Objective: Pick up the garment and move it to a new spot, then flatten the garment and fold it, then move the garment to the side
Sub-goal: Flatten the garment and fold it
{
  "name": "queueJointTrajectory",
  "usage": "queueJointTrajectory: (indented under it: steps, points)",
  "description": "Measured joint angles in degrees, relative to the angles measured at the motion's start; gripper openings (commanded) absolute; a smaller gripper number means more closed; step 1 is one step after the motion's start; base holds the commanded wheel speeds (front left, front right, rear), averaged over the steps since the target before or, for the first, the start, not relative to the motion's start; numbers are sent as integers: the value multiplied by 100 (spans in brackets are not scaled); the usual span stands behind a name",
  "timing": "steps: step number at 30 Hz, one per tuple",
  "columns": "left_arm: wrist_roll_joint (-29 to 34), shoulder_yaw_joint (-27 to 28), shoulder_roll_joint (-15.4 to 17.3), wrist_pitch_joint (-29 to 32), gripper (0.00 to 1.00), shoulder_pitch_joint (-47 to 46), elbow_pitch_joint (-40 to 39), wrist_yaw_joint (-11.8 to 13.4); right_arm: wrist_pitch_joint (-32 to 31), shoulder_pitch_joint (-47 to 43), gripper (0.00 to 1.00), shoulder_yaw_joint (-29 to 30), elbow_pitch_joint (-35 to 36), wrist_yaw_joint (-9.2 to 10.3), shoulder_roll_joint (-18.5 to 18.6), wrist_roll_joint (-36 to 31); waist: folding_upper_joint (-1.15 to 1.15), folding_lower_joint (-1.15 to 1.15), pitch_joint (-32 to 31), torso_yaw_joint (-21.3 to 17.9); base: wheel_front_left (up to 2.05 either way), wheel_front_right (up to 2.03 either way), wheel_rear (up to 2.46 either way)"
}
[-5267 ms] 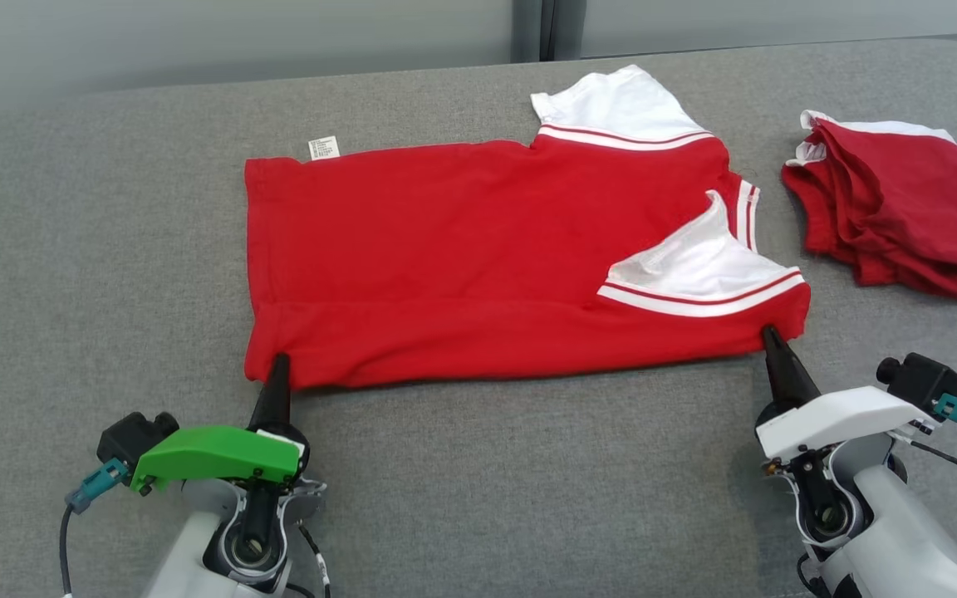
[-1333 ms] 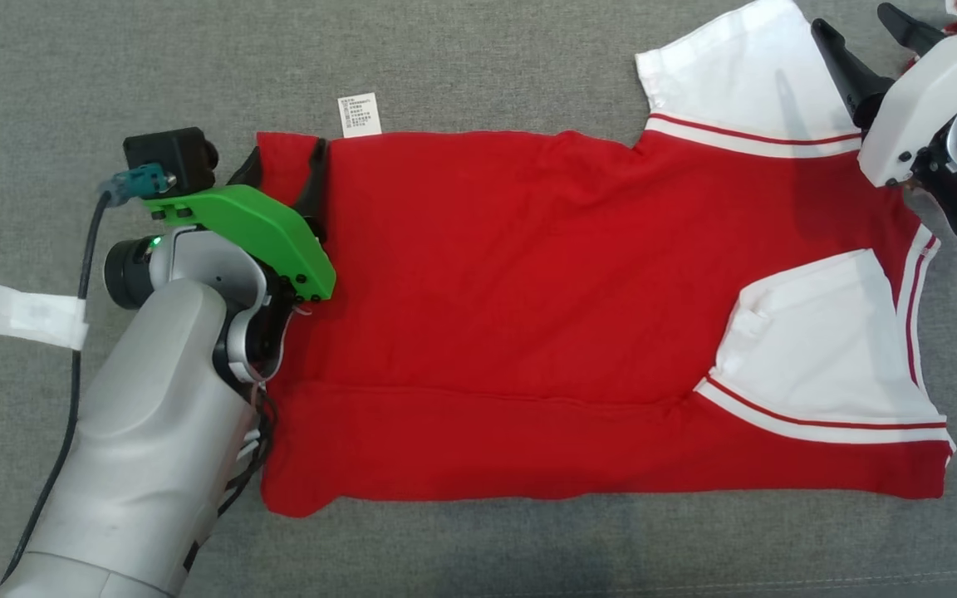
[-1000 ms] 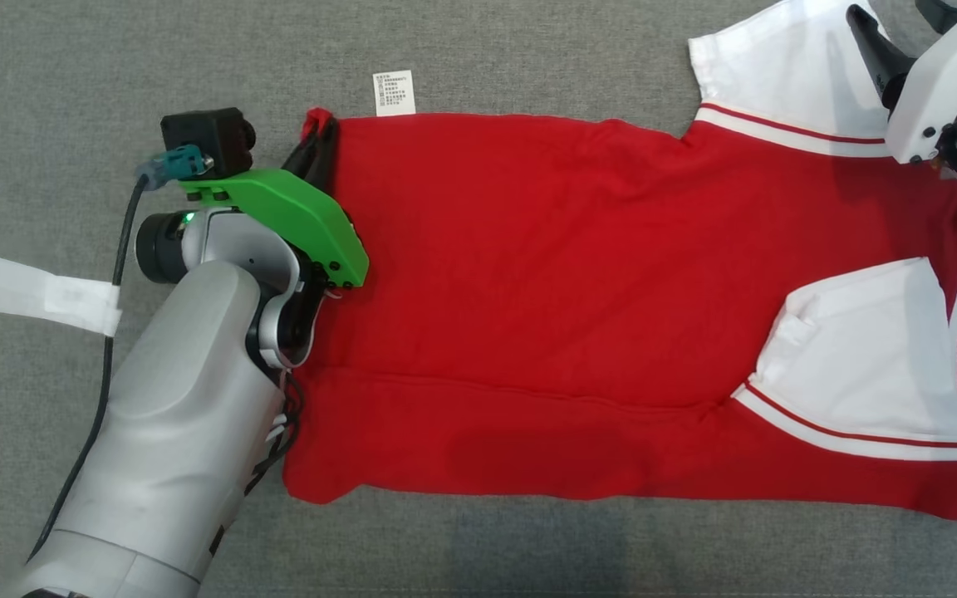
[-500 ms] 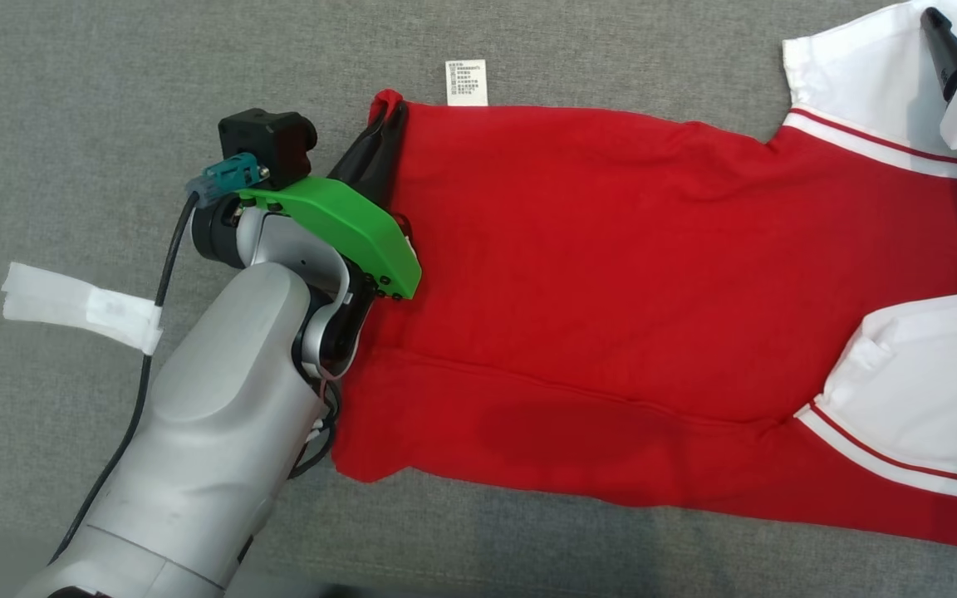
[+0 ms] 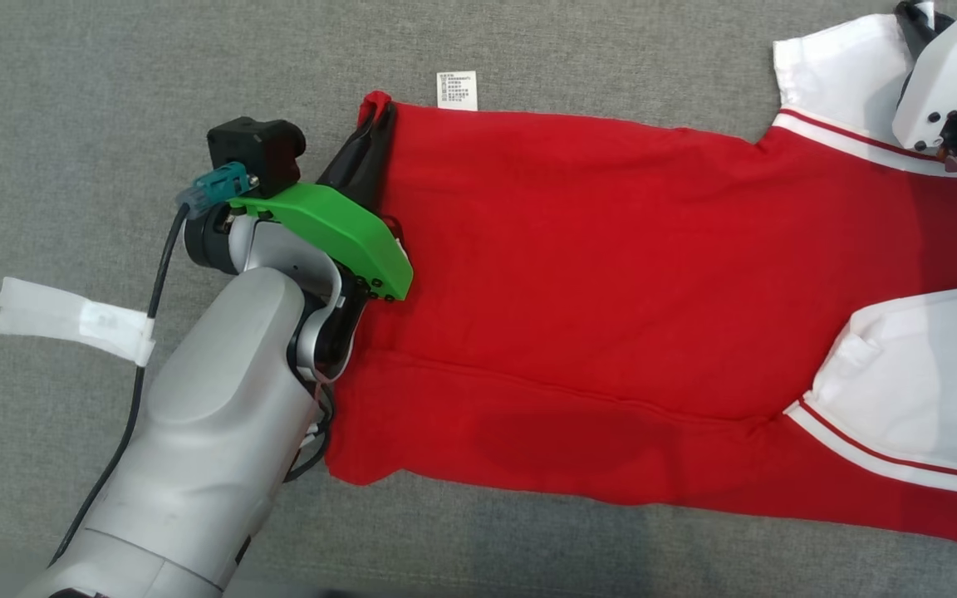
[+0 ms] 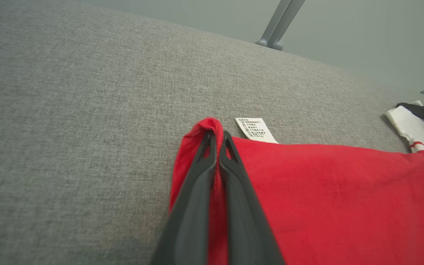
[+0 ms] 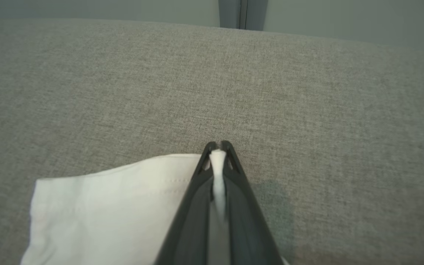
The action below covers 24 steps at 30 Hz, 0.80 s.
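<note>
Two pinches | your left gripper [image 6: 217, 135] on garment [image 5: 611, 266] corner, right gripper [image 7: 218, 146] on sleeve [image 7: 116, 198] | near fold looks laid, far fold pending.

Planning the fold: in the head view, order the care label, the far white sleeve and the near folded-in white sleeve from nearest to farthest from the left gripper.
1. care label, just right of the left gripper, at the garment's far edge.
2. far white sleeve, top right.
3. near white sleeve, lower right, folded inward.
</note>
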<state>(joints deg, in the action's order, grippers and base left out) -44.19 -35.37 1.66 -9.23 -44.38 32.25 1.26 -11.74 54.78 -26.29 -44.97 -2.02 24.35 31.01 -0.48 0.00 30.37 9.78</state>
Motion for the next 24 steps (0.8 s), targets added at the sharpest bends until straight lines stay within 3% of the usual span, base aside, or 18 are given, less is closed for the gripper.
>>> queueJointTrajectory:
  steps: [12, 24]
  points:
    - [-103, 224, 235, -169, 0, 163, 243, -82, 992, -78, 0, 131, -64, -303, -268, 134, 0, 0, -368, -332, 0, 0, 0]
    - [-152, 218, 409, -333, 0, 836, 207, -333, 2196, -1099, 0, 226, 138, -452, -328, 424, 0, 0, -1019, -585, 0, 0, 0]
